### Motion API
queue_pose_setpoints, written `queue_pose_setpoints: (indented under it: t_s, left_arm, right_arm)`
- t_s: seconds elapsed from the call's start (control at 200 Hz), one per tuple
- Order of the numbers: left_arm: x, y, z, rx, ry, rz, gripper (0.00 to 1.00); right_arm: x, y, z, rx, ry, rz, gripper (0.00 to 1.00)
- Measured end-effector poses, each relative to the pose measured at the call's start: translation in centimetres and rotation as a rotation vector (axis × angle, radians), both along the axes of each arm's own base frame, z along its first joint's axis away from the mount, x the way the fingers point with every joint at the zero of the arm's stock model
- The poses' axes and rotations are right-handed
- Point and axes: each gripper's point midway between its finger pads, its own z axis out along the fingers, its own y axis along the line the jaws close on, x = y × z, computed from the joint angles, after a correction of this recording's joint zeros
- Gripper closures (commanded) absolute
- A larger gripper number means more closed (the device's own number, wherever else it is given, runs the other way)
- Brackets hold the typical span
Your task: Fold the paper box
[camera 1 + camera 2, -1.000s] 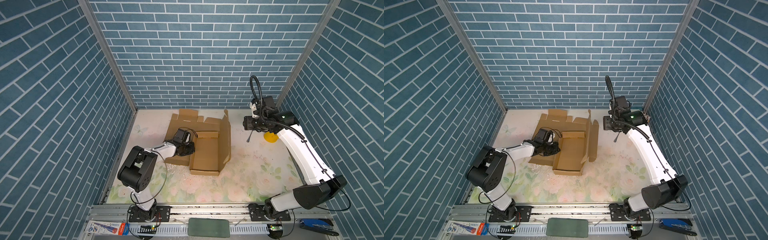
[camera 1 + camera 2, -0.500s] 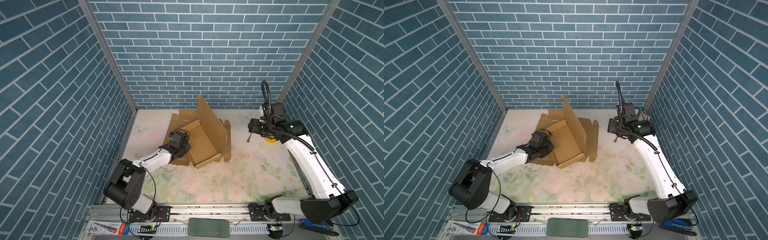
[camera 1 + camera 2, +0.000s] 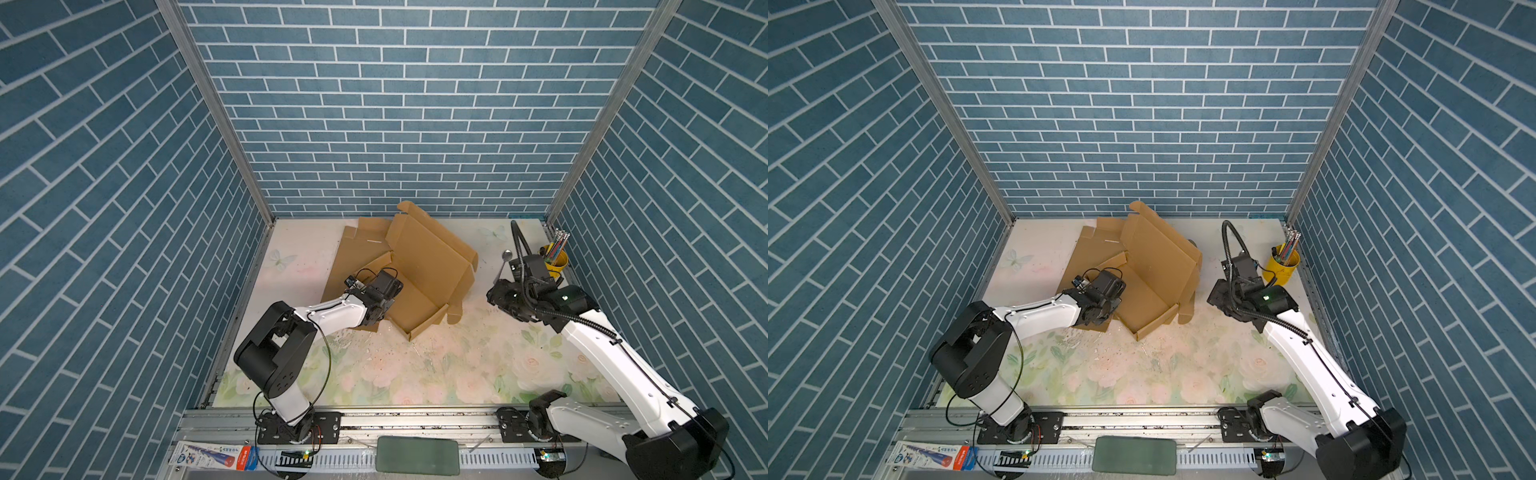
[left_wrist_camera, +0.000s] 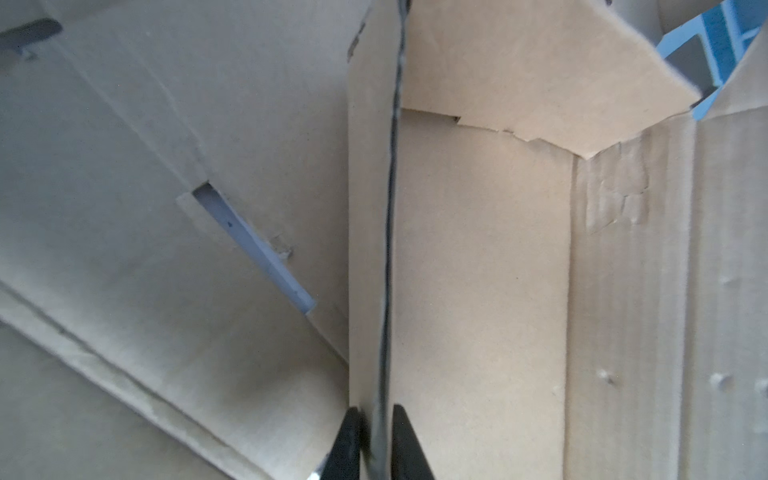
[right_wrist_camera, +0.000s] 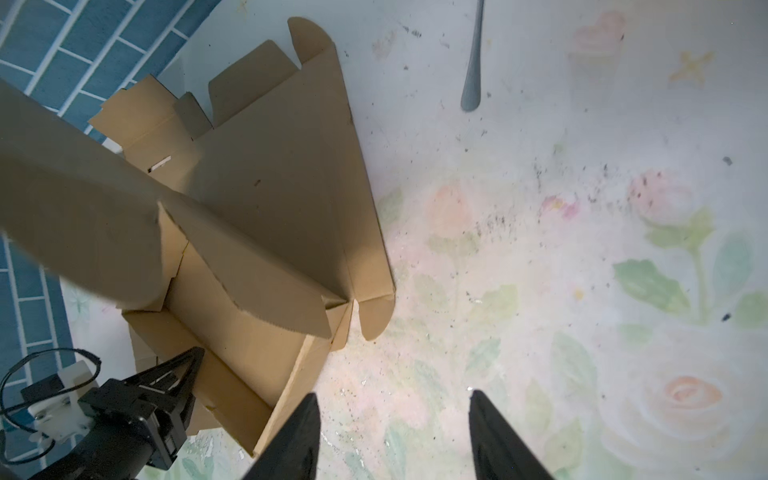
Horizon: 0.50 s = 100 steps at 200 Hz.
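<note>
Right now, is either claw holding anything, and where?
The left gripper straddles a raised side-wall edge of the paper box; whether it clamps cannot be told. The right gripper is open, empty.

No legible text, printed packet (image 3: 212,455) at the front edge, lettering too small to read

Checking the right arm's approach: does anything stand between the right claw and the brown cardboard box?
Nothing visible. Only bare floral tabletop separates the open right claw from the brown cardboard box; the grey metal spoon lies outside that gap.
</note>
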Motion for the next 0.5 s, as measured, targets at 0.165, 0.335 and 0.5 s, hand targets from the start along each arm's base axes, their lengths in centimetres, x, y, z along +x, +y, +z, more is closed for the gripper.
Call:
queue_pose_setpoints:
  t_s: [0.165,0.335,0.5]
  left_arm:
    - [0.1,-0.2,0.1,-0.010,-0.009,0.010,0.83]
    - [-0.4,-1.5,0.1,-0.037,-0.020,-0.007,0.83]
    - [-1.4,-2.0,-0.8,-0.054,-0.007,-0.018,0.83]
  right_arm:
    - [-1.5,3.2,-1.0,0.065,0.022,0.010,0.35]
    - [-1.8,7.0,-3.9,0.086,0.093,0.034,0.32]
    - [-1.2,9.6,-6.2,0.092,0.132,0.032,0.34]
